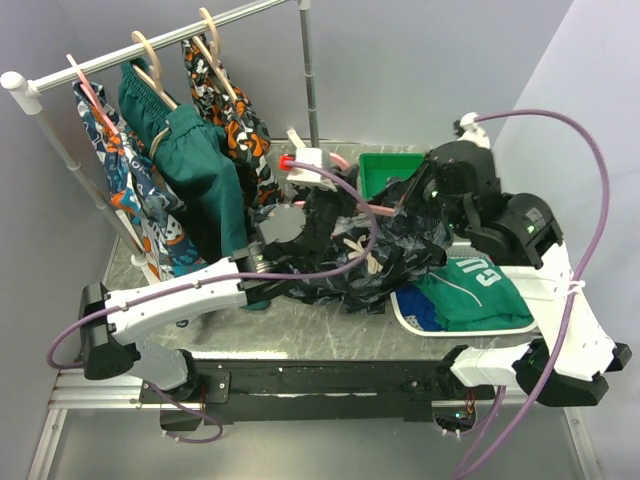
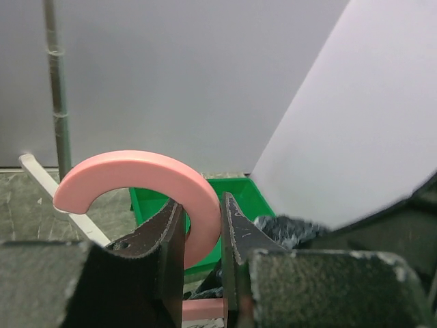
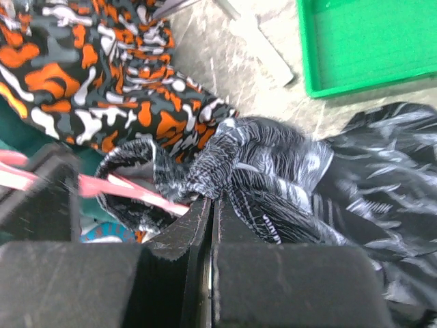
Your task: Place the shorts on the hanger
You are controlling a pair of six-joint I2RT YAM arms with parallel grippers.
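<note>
The pink hanger (image 1: pixel 378 211) is held high over the table's middle. My left gripper (image 1: pixel 322 203) is shut on its neck. In the left wrist view the curved hook (image 2: pixel 136 172) rises above my left gripper (image 2: pixel 203 229), squeezed between both fingers. The camouflage shorts (image 1: pixel 375 255) lie bunched under and around the hanger. My right gripper (image 1: pixel 405 198) is shut on their gathered waistband (image 3: pixel 229 160), its jaws (image 3: pixel 212 205) pressed together on the fabric. A thin pink hanger arm (image 3: pixel 130 189) runs into the waistband opening.
A clothes rack (image 1: pixel 150 42) at the back left carries green shorts (image 1: pixel 195 165) and orange patterned shorts (image 1: pixel 225 100) on wooden hangers. A green bin (image 1: pixel 385 170) sits behind. A white tray (image 1: pixel 410 310) with a green jersey (image 1: pixel 470 290) lies at the front right.
</note>
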